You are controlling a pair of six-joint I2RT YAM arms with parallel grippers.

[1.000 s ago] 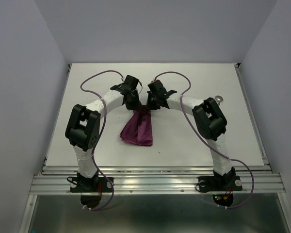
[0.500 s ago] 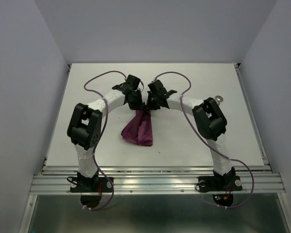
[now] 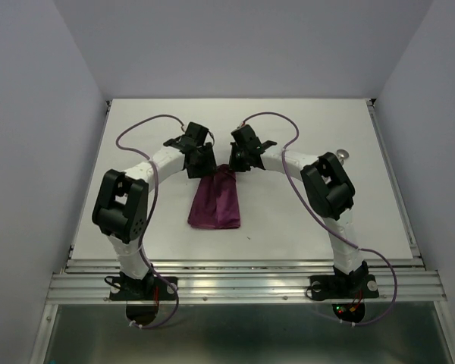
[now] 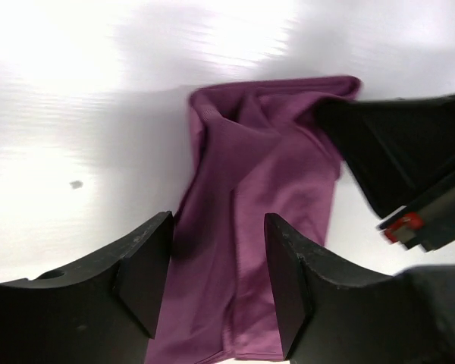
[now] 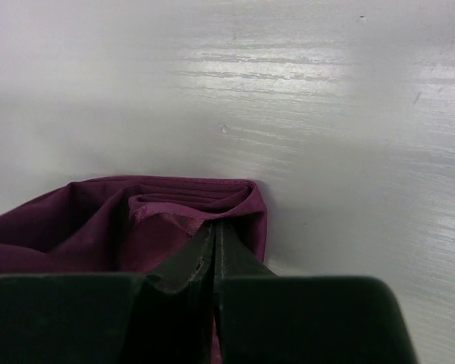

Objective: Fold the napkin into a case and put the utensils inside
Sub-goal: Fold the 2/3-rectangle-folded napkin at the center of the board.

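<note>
1. Smooth white table (image 3: 303, 220), matte with faint sheen.
2. Left gripper (image 4: 218, 227): blunt black fingers spread wide, straddling the cloth.
3. Napkin (image 3: 214, 201): soft plum fabric, folded into a narrow creased strip, mid-table.
4. Right gripper (image 5: 214, 231): fingers pinched tight on the napkin's far edge.

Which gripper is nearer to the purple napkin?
Right. The right gripper is shut on the napkin's far edge; the left gripper hangs open over it, jaws apart, gripping nothing.
</note>
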